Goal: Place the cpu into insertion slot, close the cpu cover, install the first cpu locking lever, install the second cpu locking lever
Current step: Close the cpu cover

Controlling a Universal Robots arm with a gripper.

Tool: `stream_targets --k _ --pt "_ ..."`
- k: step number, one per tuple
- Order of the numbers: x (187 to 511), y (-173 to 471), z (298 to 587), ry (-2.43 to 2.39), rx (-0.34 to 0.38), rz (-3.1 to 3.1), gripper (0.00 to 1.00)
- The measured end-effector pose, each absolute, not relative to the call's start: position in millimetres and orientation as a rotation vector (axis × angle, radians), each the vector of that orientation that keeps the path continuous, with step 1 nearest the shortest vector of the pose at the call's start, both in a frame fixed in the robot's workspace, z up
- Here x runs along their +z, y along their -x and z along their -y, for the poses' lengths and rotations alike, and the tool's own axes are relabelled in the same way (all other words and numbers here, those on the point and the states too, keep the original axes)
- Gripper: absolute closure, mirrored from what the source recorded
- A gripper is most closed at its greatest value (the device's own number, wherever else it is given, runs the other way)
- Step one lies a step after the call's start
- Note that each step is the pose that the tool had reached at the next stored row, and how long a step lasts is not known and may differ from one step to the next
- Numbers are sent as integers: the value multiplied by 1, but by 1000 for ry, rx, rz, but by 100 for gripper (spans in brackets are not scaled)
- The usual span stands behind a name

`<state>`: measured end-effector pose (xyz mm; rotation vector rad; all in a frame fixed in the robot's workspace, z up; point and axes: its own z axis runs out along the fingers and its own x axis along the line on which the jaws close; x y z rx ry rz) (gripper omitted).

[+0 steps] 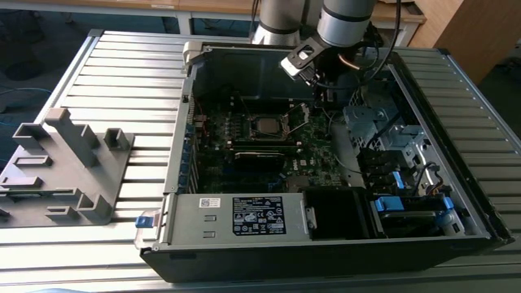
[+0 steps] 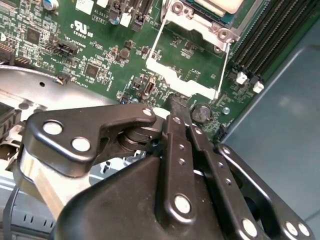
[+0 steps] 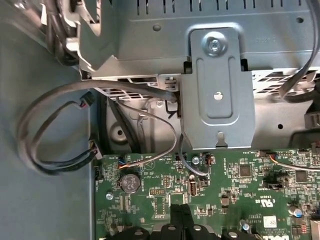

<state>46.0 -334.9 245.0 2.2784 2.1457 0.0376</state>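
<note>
Closest to you in the second wrist view is the gripper [image 2: 177, 102], its black linkage spreading across the lower part of the picture. Its two fingers [image 2: 176, 135] are drawn together into one narrow tip, with nothing visible between them. That tip sits just beside the free edge of the cpu cover [image 2: 197, 89] — whether it touches, you cannot tell. The cover is swung open, clear of the socket, so you see green motherboard [image 2: 100, 50] through its square opening. A round coin battery [image 2: 201, 112] sits on the board just beside the fingertips.

In the exterior view the cpu [image 1: 265, 126] lies flat in its socket near the middle of the board, silver top up and uncovered, with the raised cover on the exterior view's right of it. The arm reaches down into the far side of the open computer case [image 1: 175, 183]. The power supply [image 1: 244, 217] fills the near corner — and a grey plastic fixture [image 1: 57, 165] rests on the slatted table [image 1: 122, 67], well apart on the exterior view's left.
</note>
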Motion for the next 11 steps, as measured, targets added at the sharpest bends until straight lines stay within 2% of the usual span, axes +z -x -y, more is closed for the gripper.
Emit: stream_targets --k 11 --pt "237 -43 335 -2278 39 -2145 89"
